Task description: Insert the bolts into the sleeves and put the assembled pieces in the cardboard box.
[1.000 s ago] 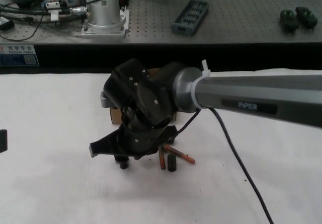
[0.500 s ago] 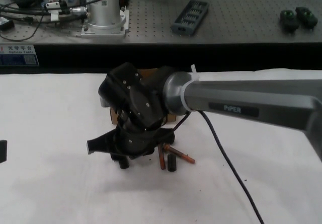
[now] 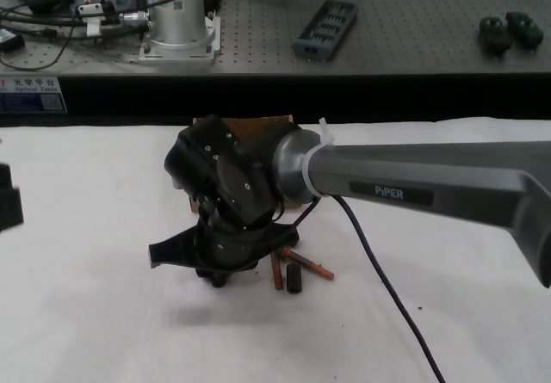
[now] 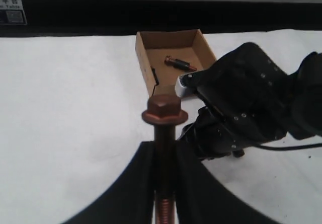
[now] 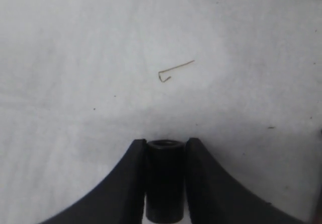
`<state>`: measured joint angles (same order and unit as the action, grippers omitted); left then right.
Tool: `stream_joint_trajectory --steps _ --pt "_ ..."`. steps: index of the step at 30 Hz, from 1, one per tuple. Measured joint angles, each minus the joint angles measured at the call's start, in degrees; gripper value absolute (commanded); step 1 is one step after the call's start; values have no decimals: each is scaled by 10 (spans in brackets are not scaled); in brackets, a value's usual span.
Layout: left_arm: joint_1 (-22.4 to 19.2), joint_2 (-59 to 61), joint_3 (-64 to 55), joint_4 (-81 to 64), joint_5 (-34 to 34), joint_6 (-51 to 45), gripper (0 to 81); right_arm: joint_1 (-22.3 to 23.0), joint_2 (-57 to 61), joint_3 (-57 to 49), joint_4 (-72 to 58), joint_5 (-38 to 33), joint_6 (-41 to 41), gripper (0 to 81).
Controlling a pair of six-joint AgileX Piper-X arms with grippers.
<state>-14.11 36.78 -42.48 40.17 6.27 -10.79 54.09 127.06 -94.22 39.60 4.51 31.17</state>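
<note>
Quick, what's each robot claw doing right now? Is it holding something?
Left gripper: closed, holding a copper bolt.
Right gripper: closing on a black sleeve.

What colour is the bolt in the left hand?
Coppery brown bolt; left wrist view shows it best.

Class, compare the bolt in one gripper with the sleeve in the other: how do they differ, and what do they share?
The bolt is copper-coloured; the sleeve is black. The bolt has a flanged hex head on a threaded shank; the sleeve is a plain open-ended tube. The bolt sticks well past the tips of the left gripper; the sleeve barely clears those of the right gripper. Both are between gripper fingers, but only the bolt is clamped.
</note>
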Motion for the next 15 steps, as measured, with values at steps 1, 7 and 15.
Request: stream_joint_trajectory --steps 1,7,15 --pt "0 0 7 -23 6 -6 6 0 0 0 0 0 0 124" --pt "0 0 44 -81 43 -53 6 0 0 0 5 0 -1 0" --pt "0 2 73 -129 79 -71 6 -2 0 -5 48 -4 -68 43"
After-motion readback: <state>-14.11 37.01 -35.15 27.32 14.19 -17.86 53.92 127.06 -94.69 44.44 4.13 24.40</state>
